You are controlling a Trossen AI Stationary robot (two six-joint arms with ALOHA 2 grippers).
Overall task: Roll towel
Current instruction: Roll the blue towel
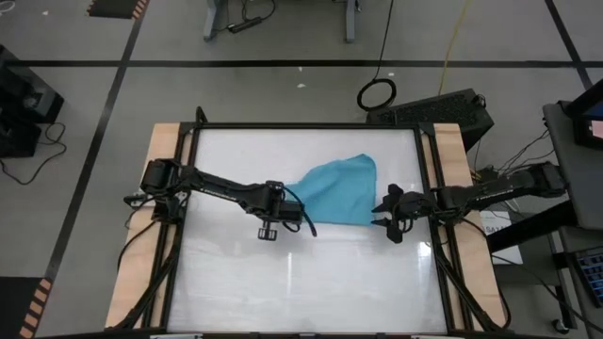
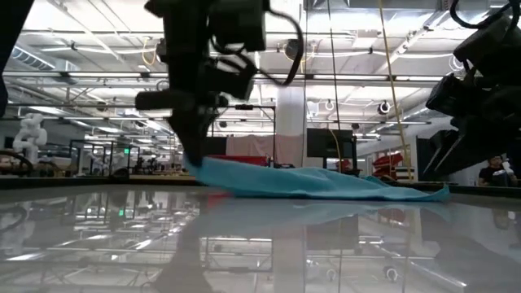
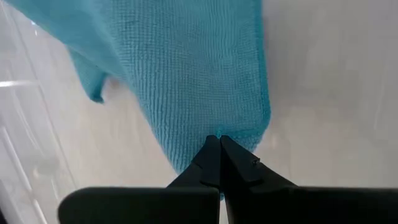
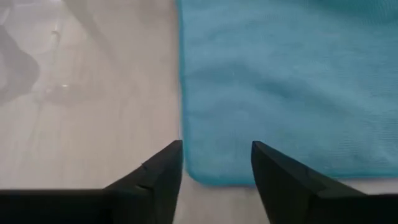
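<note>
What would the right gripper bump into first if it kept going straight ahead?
Probably the towel. The right gripper is open and points at the towel's near corner, which lies just ahead of its fingertips on the table.

Left tool (image 3: 219, 142) pinched closed; right tool (image 4: 216, 152) spread apart.

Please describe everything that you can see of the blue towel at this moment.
The towel is a plain turquoise cloth with a fine looped, terry-like weave and no pattern. It lies unrolled and mostly flat on the glossy white table, near its middle. One corner is pinched in the shut jaws of the left gripper and lifted a little, so the cloth slopes down from there. The right gripper is at the opposite edge, jaws open and facing a flat corner, not touching it.
</note>
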